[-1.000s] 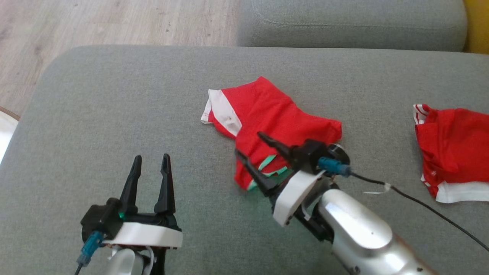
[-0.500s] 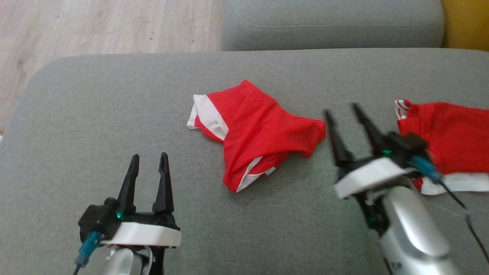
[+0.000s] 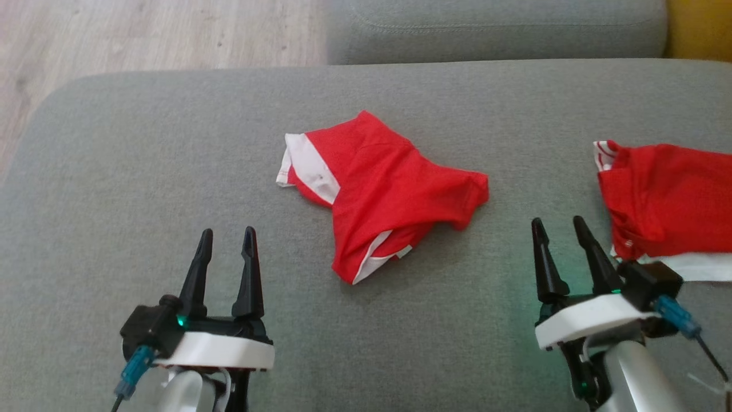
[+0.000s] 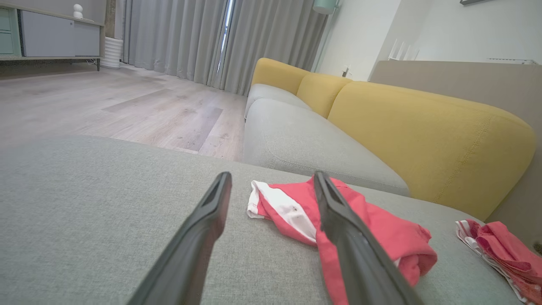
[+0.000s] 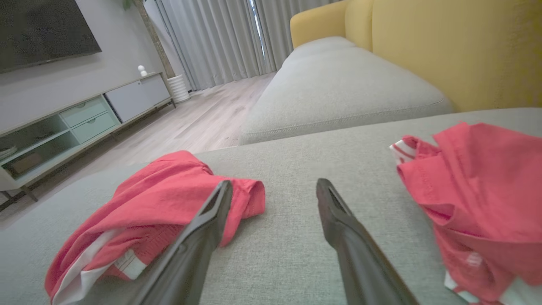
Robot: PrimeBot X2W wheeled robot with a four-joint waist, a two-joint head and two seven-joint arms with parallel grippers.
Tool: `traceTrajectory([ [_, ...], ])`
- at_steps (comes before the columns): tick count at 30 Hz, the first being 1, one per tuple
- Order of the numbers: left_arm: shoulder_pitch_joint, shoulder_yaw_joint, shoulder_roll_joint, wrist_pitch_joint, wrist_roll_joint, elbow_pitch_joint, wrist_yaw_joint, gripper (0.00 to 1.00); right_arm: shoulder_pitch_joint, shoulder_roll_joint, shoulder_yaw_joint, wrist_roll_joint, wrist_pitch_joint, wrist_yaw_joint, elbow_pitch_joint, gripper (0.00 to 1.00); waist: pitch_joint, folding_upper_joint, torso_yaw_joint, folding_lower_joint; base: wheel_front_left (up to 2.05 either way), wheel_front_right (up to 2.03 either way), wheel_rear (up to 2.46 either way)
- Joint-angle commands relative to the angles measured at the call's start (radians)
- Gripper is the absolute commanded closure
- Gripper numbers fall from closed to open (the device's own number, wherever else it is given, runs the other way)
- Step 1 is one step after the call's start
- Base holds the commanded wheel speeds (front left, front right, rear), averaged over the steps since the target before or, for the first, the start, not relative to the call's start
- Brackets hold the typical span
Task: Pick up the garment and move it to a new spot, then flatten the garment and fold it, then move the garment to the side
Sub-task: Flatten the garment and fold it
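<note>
The garment (image 3: 389, 189), red with white trim, lies crumpled in the middle of the grey cushion (image 3: 143, 171), and nothing touches it. My left gripper (image 3: 227, 232) stands open at the lower left, short of the garment. Over at the lower right, my right gripper (image 3: 557, 221) is open and empty, clear of the garment's right edge. In the left wrist view the garment (image 4: 381, 231) lies beyond the open left gripper (image 4: 272, 175). In the right wrist view the garment (image 5: 161, 199) lies to the left of the open right gripper (image 5: 275, 183).
A second red garment (image 3: 669, 194) lies at the cushion's right edge, close to my right gripper, and shows again (image 5: 478, 178) in the right wrist view. Another grey seat (image 3: 492, 28) lies beyond, with a yellow sofa back (image 4: 423, 135) to the right and wooden floor (image 3: 143, 34) to the left.
My right gripper has pulled away from the garment's near edge to the lower right, open and empty. The garment stays on the cushion. The left gripper has not moved.
</note>
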Motion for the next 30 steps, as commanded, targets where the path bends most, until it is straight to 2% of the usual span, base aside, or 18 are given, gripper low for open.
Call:
traceTrajectory([
  [1, -0.049, 0.021, 0.001, -0.008, -0.004, -0.031, -0.002, 0.00, -0.056, 0.001, 0.035, 0.007, 0.018, -0.001, -0.021, 0.00, 0.012, -0.0001, 0.015, 0.0000, 0.00, 0.00, 0.00],
  [6, -0.062, 0.006, 0.001, -0.008, -0.010, -0.025, -0.005, 0.00, -0.101, 0.001, 0.056, 0.038, 0.058, -0.001, 0.036, 0.00, 0.031, -0.0001, 0.048, 0.0000, 0.00, 0.00, 0.00],
  [15, -0.080, -0.009, 0.001, -0.008, -0.018, -0.013, -0.005, 0.00, -0.228, 0.001, 0.092, 0.157, 0.107, -0.001, 0.234, 0.00, 0.066, -0.0001, 0.116, 0.0000, 0.00, 0.00, 0.00],
  [28, -0.095, -0.025, 0.001, -0.008, -0.028, -0.009, -0.001, 0.00, -0.404, 0.001, 0.114, 0.195, 0.023, -0.001, 0.505, 0.00, 0.093, -0.0001, 0.149, 0.0000, 0.00, 0.00, 0.00],
  [29, -0.096, -0.026, 0.001, -0.008, -0.029, -0.010, 0.000, 0.00, -0.413, 0.001, 0.125, 0.200, 0.021, -0.001, 0.518, 0.42, 0.094, -0.0001, 0.148, 0.0000, 0.00, 0.00, 0.00],
  [30, -0.097, -0.027, 0.001, -0.008, -0.030, -0.009, 0.000, 0.00, -0.421, 0.001, 0.140, 0.204, 0.017, -0.001, 0.526, 1.00, 0.095, -0.0001, 0.148, 0.0000, 0.00, 0.00, 0.00],
])
